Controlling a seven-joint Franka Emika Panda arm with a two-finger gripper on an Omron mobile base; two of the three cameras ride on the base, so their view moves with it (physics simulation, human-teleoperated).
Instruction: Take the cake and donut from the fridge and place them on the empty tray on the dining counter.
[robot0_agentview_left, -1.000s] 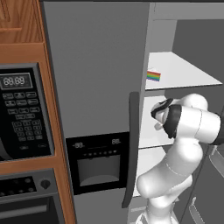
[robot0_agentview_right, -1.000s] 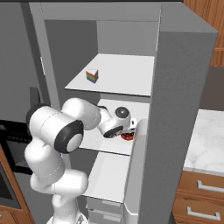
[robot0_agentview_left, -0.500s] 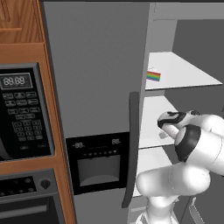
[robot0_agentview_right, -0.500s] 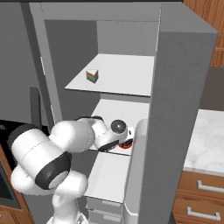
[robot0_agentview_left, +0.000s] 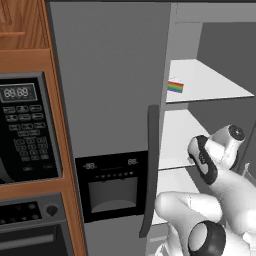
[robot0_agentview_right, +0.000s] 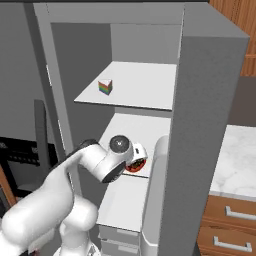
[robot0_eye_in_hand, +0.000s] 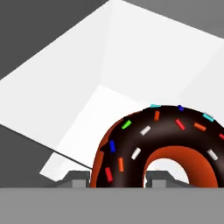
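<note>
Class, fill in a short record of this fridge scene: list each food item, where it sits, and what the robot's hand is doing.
cake: on upper shelf of open fridge
donut: chocolate glaze, coloured sprinkles; between the fingertips
hand: inside fridge at middle shelf, closed on donut
microwave: left of fridge, door shut

The arm (robot0_agentview_left: 220, 200) was glossy white, built of rounded, bulbous segments with dark bands at the joints and round dark-grey end caps on them.
</note>
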